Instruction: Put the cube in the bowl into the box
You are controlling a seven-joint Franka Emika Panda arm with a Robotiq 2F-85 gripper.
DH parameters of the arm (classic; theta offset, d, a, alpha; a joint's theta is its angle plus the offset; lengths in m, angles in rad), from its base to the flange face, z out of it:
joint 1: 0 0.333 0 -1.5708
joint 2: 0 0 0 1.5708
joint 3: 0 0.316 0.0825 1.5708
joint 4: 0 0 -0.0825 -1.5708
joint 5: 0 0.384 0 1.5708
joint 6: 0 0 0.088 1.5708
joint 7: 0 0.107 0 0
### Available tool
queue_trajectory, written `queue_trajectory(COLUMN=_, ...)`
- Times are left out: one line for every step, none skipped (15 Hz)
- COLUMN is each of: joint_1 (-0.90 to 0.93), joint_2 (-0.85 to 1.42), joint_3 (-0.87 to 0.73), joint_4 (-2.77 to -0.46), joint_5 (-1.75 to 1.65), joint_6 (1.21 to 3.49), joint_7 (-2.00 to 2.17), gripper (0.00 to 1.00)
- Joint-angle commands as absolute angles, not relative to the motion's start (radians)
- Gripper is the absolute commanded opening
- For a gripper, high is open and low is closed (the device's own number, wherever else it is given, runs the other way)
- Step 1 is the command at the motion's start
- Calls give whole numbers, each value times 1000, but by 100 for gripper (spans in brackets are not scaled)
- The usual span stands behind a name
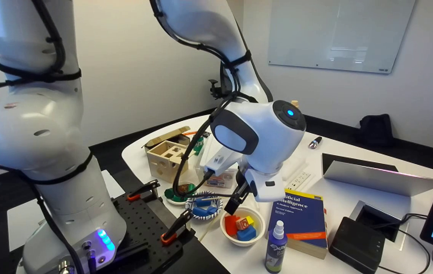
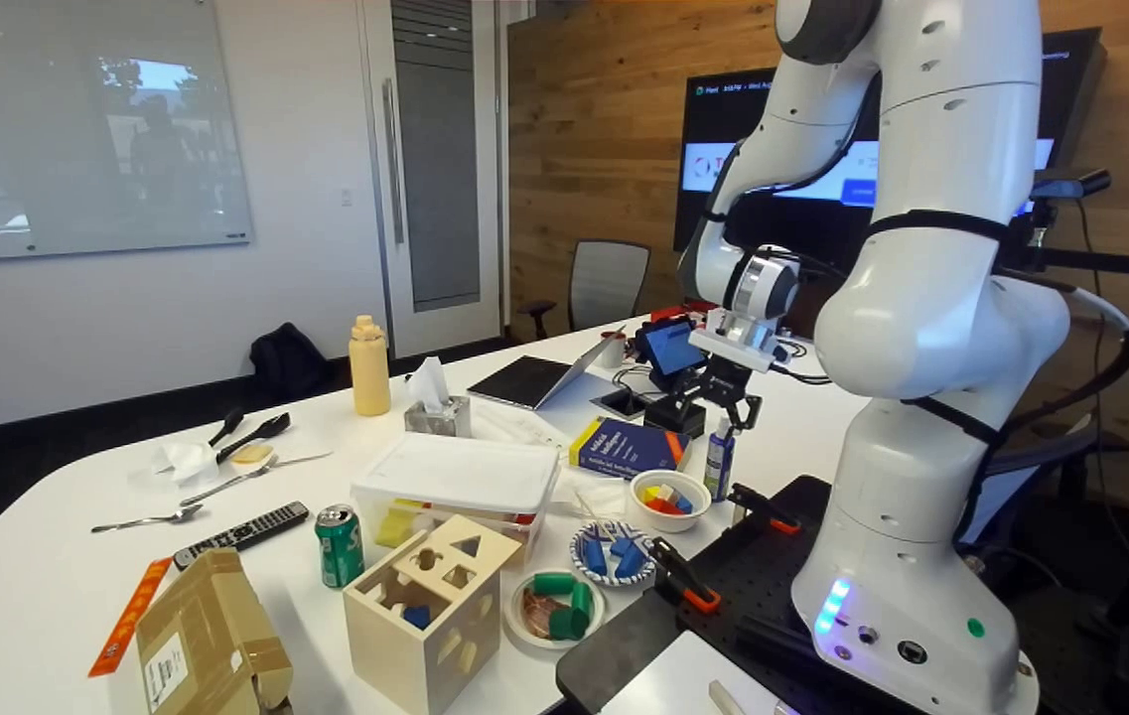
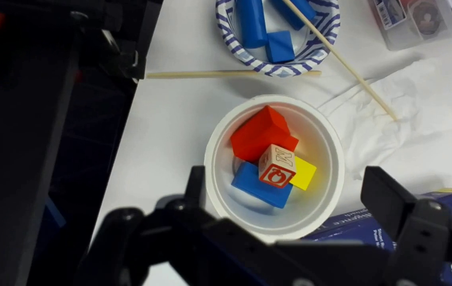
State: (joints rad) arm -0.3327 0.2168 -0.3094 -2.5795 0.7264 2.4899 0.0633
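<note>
The alphabet cube (image 3: 277, 166) lies centre-frame in the wrist view, in the white bowl (image 3: 314, 198) among red, blue and yellow blocks (image 3: 259, 135). The gripper (image 3: 284, 180) has its 2 fingers (image 3: 385, 194) wide apart, lower frame. In an exterior view, the wooden shape-sorter box (image 2: 395, 636) stands bottom centre-left.

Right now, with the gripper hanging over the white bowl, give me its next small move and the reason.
Probably lower the gripper toward the lettered cube: in the wrist view the jaws stand wide open, and the cube shows between them, uncovered, in the white bowl.
</note>
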Motion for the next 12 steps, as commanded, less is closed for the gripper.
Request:
queue_trajectory(joint_1=-350, joint_2=318, joint_3=-267, joint_4=-2539, joint_5=845, joint_6=2524, joint_7=10, gripper=100)
queue_trajectory(joint_1=-353, joint_2=345, joint_3=-261, joint_4=-2526, joint_5=873, joint_6=2529, joint_7=-1, gripper=100)
queue_trajectory(joint_1=-358, joint_2=374, joint_3=-255, joint_4=-2507, joint_5=899, joint_6=2526, joint_7=-10, gripper=100)
queue_trajectory(joint_1=-360, joint_2=399, joint_3=-251, joint_4=-2491, joint_5=919, joint_6=2530, joint_7=-15, gripper=100)
queue_trajectory(joint_1=-364, joint_2=427, joint_3=-248, joint_4=-2470, joint_5=935, joint_6=2527, joint_7=-12, gripper=100)
queue_trajectory(joint_1=-368, joint_2=452, joint_3=-244, joint_4=-2451, joint_5=949, joint_6=2527, joint_7=-12, gripper=100)
queue_trajectory(joint_1=-369, joint_2=473, joint_3=-245, joint_4=-2435, joint_5=957, joint_6=2530, joint_7=-7, gripper=100)
queue_trajectory(joint_1=-371, joint_2=497, joint_3=-242, joint_4=-2415, joint_5=969, joint_6=2529, joint_7=-8, gripper=100)
queue_trajectory(joint_1=-372, joint_2=516, joint_3=-242, joint_4=-2401, joint_5=974, joint_6=2529, joint_7=-3, gripper=100)
queue_trajectory(joint_1=-373, joint_2=543, joint_3=-239, joint_4=-2383, joint_5=980, joint_6=2535, joint_7=-2, gripper=100)
queue_trajectory(joint_1=-378, joint_2=565, joint_3=-234, joint_4=-2366, joint_5=987, joint_6=2534, joint_7=-2, gripper=100)
queue_trajectory(joint_1=-380, joint_2=583, joint_3=-230, joint_4=-2350, joint_5=997, joint_6=2532, joint_7=-1, gripper=100)
